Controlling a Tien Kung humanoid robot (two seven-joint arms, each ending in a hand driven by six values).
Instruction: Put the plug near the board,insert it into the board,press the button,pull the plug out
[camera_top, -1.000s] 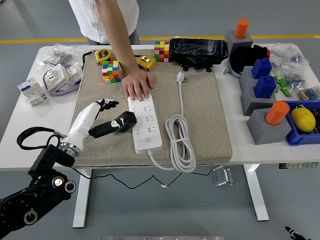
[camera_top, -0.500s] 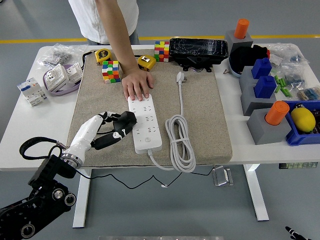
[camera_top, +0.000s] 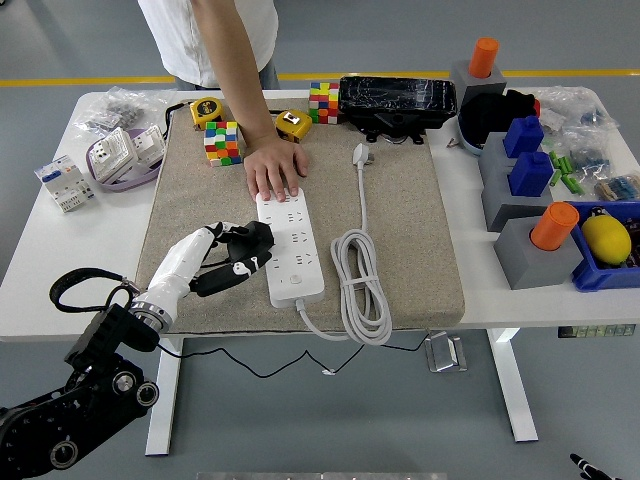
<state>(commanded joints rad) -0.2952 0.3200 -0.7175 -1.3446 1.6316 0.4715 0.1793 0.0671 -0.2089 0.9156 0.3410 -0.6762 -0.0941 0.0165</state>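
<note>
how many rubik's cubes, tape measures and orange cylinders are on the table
rubik's cubes: 2
yellow tape measures: 2
orange cylinders: 2
total: 6

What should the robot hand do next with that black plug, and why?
Probably slide the black plug a bit further right and press it down into a socket. The left hand holds it right at the left edge of the white power strip, not yet pushed in, and a person's hand steadies the strip's far end.
</note>
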